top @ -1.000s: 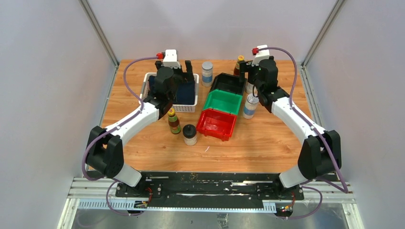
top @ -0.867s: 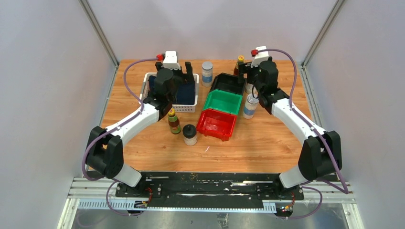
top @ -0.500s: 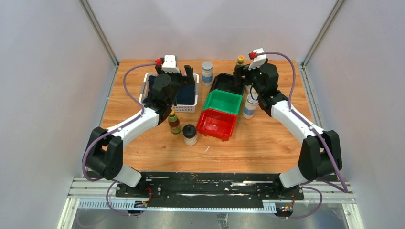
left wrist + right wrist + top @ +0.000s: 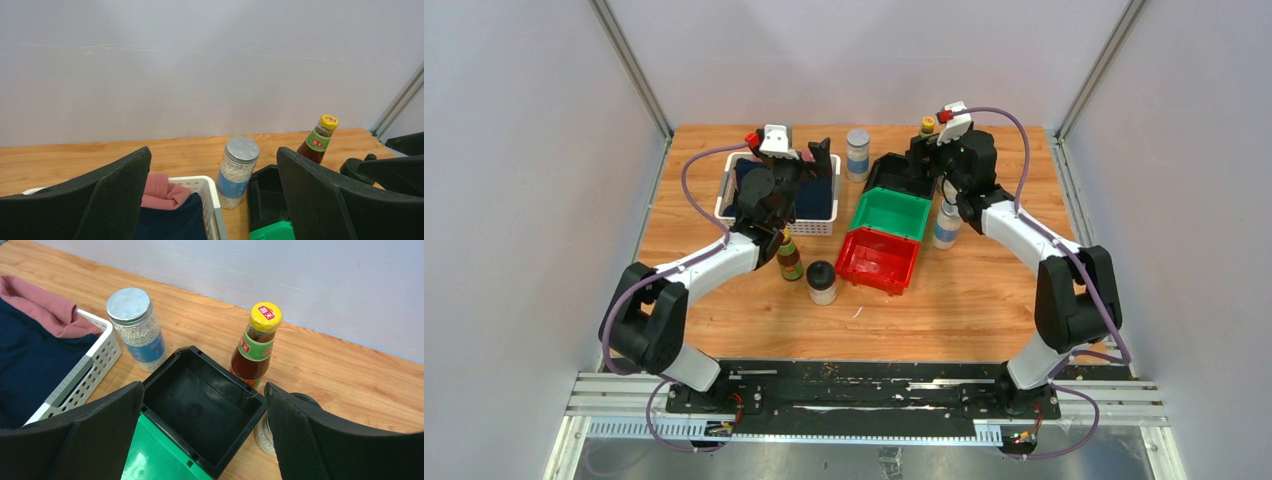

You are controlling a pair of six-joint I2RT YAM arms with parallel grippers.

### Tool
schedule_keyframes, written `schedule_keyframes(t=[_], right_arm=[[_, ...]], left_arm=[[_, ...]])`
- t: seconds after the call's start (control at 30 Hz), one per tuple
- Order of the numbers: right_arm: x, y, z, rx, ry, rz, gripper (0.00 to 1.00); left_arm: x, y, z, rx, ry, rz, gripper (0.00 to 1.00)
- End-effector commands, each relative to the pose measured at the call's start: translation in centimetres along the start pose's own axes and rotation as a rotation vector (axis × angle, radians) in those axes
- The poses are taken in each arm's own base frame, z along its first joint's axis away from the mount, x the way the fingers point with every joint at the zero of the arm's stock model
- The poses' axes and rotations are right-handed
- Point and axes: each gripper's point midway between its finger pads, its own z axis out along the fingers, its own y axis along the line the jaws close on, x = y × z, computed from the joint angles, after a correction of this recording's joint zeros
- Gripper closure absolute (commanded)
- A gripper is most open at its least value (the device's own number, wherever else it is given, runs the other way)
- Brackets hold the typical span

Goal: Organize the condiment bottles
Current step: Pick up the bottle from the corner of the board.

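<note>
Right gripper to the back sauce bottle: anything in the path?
Only low down. From the right wrist, the far corner of the black bin sits in front of the base of the sauce bottle. Its neck and cap stand clear above the rim, ahead of the open right gripper. A jar stands close by the right finger.

The white-and-black left arm (image 4: 714, 262) and the matching right arm (image 4: 1019, 232) are built from smooth white tubular links joined by bulky black joint housings (image 4: 646, 325). A thin purple cable (image 4: 688, 185) runs along each, ending at a small red plug (image 4: 751, 139) beside a white box-shaped wrist camera (image 4: 775, 140). Both bases are bolted to a long black mounting plate (image 4: 864, 385) scuffed with pale marks. The left gripper (image 4: 212, 150) has two broad matte-black plastic fingers (image 4: 320, 200) with a finely cross-hatched inner pad (image 4: 112, 205); the right gripper (image 4: 205, 385) has the same wedge-shaped, mesh-textured pair
</note>
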Motion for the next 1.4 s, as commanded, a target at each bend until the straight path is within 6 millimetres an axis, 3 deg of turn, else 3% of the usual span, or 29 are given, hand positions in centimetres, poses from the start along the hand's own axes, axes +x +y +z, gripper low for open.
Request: schedule_keyframes(t=[0.0,0.63,1.37], right_arm=[[-1.5,-1.5,1.5,0.011,-0.067,-0.036,0.06],[-0.2,-4.2,4.9,0.004,-0.08,-0.032,0.07],[0.5,-5.3,8.8,-0.012,-0.064,-0.016,0.08]], left_arm=[[-0.7,-0.2,0.5,0.011,-0.05,0.01,0.0],[0.6,-0.1,0.7,0.012,-0.032,0.01,0.0],[1.0,0.3,0.1,0.001,-0.033,0.034,0.0]])
